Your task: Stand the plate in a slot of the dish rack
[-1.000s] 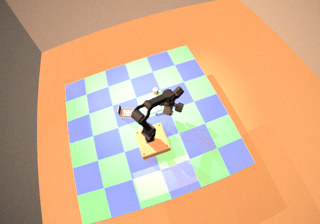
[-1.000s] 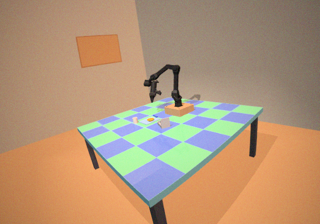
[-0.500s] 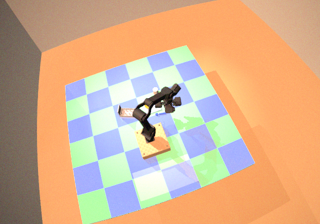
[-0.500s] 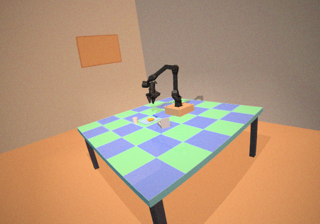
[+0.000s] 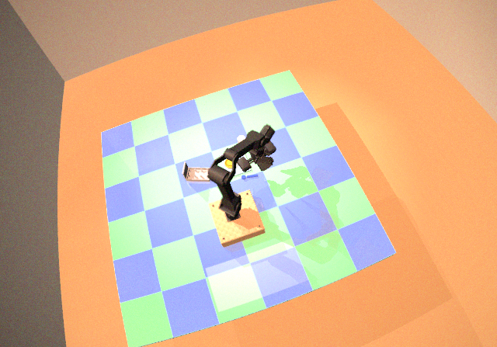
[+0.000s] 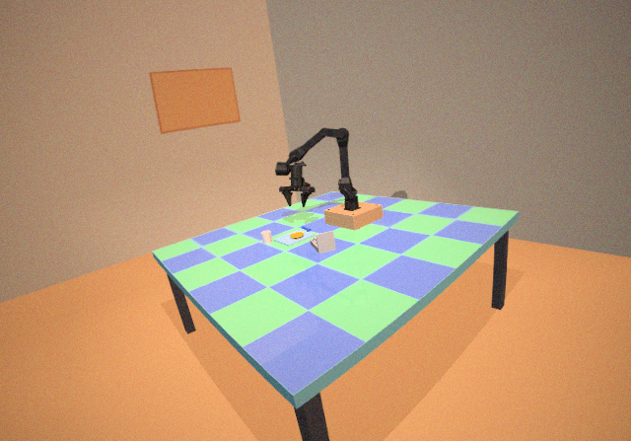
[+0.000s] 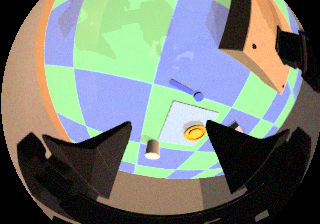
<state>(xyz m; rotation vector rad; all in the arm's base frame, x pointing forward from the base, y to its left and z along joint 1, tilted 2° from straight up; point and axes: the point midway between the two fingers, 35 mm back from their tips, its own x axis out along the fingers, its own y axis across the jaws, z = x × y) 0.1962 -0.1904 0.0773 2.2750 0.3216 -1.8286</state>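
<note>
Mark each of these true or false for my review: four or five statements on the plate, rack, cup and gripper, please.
1. The yellow plate lies on the pale mat. True.
2. The gripper is shut on the plate. False: it is open, with nothing between its fingers.
3. The plate stands in a slot of the dish rack. False: it lies outside the rack.
4. The cup stands off the mat. True.
5. The blue utensil lies inside the cup. False: it lies on the table.
</note>
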